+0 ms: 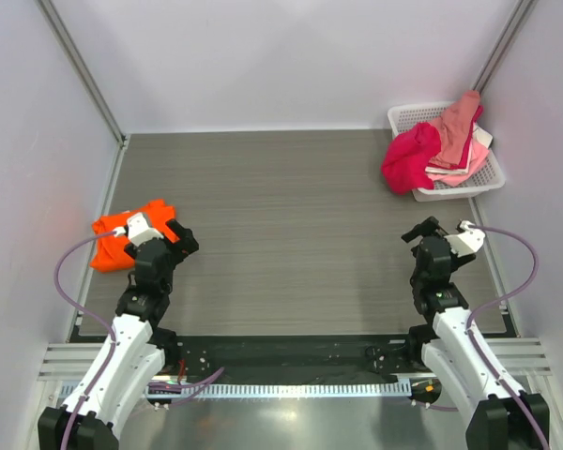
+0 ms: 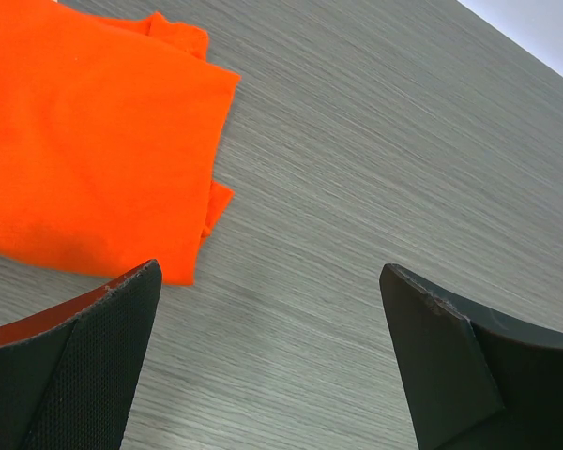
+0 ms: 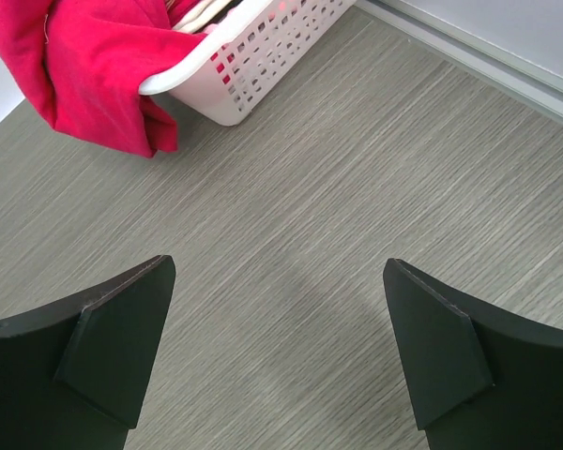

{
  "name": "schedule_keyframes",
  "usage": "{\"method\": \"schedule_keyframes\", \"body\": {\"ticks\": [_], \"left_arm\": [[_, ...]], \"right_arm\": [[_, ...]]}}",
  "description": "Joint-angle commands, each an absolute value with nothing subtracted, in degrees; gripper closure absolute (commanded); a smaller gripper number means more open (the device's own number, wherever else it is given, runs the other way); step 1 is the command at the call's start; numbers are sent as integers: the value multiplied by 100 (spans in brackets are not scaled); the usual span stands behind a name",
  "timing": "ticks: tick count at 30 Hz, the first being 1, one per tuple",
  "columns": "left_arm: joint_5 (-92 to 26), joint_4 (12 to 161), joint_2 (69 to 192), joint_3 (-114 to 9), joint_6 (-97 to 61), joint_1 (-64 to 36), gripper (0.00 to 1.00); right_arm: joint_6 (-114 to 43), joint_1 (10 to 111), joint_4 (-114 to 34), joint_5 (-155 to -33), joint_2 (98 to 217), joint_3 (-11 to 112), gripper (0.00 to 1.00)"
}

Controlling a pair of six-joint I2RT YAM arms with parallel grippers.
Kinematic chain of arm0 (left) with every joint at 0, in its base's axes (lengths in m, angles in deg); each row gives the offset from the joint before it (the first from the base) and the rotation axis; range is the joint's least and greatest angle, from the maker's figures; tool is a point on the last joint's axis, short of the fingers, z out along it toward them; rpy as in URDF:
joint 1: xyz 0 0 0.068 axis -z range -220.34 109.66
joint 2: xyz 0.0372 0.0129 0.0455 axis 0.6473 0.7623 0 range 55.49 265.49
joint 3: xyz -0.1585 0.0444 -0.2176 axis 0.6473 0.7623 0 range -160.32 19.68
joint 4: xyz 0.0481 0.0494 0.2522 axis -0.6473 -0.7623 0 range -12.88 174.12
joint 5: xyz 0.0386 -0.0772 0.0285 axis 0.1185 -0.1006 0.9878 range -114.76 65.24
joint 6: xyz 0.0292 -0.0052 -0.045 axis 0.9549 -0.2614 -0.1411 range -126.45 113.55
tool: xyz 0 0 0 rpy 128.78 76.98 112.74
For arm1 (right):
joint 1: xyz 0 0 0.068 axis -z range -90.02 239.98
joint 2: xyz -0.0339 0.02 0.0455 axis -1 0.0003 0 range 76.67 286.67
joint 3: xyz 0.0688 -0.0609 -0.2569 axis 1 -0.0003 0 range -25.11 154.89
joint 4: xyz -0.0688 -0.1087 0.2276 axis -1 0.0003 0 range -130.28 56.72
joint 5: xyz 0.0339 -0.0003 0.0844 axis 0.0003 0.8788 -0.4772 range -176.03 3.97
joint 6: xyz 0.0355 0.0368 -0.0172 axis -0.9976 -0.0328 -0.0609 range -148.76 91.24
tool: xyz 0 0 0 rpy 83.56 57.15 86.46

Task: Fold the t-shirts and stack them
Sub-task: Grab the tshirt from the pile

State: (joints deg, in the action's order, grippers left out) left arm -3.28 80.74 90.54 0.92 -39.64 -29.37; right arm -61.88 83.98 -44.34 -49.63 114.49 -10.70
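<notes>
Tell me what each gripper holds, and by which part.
Nothing is held. The left gripper stands open over the table beside the orange t-shirt; the right gripper stands open short of the red t-shirt draped over the basket.

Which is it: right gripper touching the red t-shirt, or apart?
Apart. Right wrist view shows bare table between the right gripper and the red t-shirt.

A grey wood-grain tabletop (image 1: 291, 206) fills the middle of the frame, enclosed by plain pale walls (image 1: 291, 56), with slanting aluminium posts (image 1: 80, 70) at upper left and upper right.
</notes>
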Motion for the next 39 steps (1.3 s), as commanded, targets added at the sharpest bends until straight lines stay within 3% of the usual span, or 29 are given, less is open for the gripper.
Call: {"method": "schedule_keyframes", "body": {"ticks": [1, 10, 17, 28, 39], "left_arm": [[-287, 8165, 9074, -159, -3967, -2961, 1], [-419, 8245, 9188, -194, -3959, -2961, 1], [-437, 8236, 9197, -203, -3976, -2961, 2], [-533, 8192, 9250, -264, -3906, -2961, 4], [-727, 8218, 9276, -326, -3862, -2961, 9]], "right_arm": [[-6304, 8401, -4468, -4770, 11752, -640, 0], [-6435, 8409, -3317, -5096, 13721, 1530, 0], [-6444, 8480, -3308, -5228, 15039, 3093, 1], [-6971, 8735, -3308, -5307, 17640, 5143, 16], [-6849, 8743, -3413, -5000, 18486, 6181, 16]]}}
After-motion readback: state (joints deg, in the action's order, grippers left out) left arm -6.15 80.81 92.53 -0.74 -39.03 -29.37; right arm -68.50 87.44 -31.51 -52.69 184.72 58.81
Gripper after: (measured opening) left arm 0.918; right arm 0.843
